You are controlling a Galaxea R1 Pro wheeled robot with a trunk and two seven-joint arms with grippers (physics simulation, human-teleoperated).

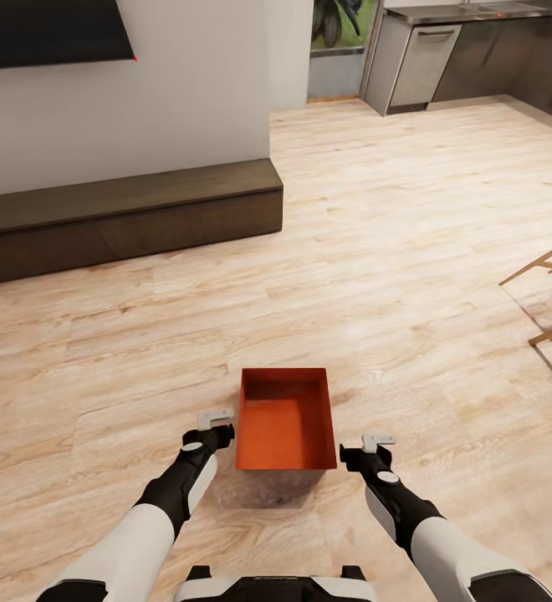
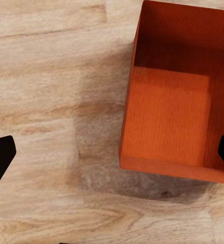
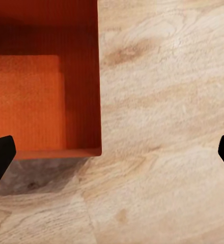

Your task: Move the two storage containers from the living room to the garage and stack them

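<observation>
Container between my two hands, on the wood floor.

The storage container lies between left fingers and right fingers, both spread; long axis near-to-far, left seemingly slightly nearer.

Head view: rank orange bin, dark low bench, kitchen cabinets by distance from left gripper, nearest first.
1. Orange bin: right beside the left gripper, on the wood floor.
2. Dark low bench: ahead, along the wall.
3. Kitchen cabinets: far back, opposite side.
</observation>
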